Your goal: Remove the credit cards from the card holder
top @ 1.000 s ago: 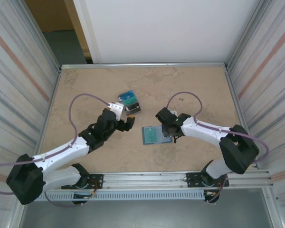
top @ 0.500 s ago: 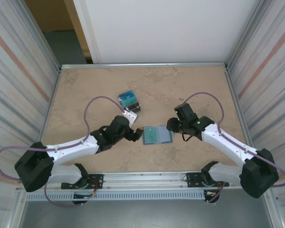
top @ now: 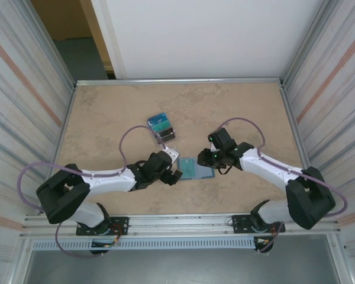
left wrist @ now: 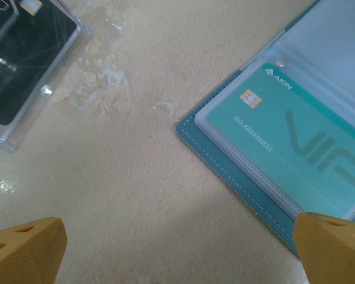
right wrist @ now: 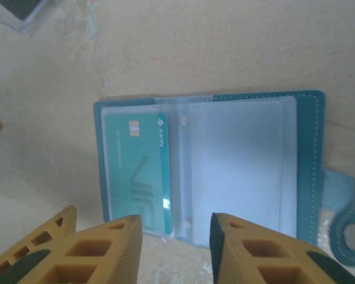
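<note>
Past the near aluminium rail [top: 183,220], the tan mottled table [top: 106,112], boxed by ribbed metal walls [top: 325,71] and a white back panel [top: 207,35], carries the card holder [top: 195,168] lying open between the left gripper [top: 175,168] and the right gripper [top: 206,158], with a clear-cased black piece [top: 161,127] farther back. From above the holder is a teal patch; the right wrist view resolves a teal-green card [right wrist: 139,171] with chip and VIP lettering in its left pocket. The left gripper gapes wide and empty; the right gripper is narrowly parted, gripping nothing, held clear above the holder.

The bench [top: 106,112] is lit brightly and evenly, with only soft shadows cast; a pale sheen is seen on the card holder [right wrist: 236,160] sleeves.
</note>
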### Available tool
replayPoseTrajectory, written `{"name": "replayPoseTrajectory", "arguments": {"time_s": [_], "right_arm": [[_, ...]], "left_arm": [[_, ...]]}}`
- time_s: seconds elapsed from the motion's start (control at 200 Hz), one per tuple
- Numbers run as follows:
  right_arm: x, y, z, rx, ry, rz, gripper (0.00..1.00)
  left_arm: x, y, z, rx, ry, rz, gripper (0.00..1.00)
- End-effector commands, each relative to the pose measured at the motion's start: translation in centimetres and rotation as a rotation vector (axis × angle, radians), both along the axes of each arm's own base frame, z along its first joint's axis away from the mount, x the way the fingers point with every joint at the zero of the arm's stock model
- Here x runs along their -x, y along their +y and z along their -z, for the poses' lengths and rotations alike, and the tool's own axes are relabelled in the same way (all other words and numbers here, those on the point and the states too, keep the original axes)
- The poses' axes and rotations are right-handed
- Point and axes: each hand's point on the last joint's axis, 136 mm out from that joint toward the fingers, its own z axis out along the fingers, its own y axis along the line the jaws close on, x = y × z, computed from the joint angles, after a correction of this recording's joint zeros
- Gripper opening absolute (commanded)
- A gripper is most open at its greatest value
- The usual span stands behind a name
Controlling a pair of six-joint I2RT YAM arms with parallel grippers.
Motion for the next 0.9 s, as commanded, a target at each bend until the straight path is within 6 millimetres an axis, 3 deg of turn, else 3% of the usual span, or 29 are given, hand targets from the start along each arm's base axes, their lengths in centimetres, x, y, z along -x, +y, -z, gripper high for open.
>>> {"name": "replayPoseTrajectory", "arguments": {"time_s": [0.0, 0.391, 0.892], "right_arm": [[-0.8, 2.3, -0.5, -0.053, -0.001, -0.042, 0.34], [-0.6, 3.6, 3.0, -0.073, 0.083, -0.081, 0.27], [-0.5, 3.5, 5.0, -0.070, 0.130, -0.077, 0.14]], "left_arm": [[-0.5, -0.9, -0.3, 0.021, -0.021, -0.007, 0.99], [-2.2, -1.7, -0.3, -0.002, -0.059, -0.038, 0.99], [-2.5, -1.5, 0.8, -0.061, -0.051, -0.050, 0.99]]}}
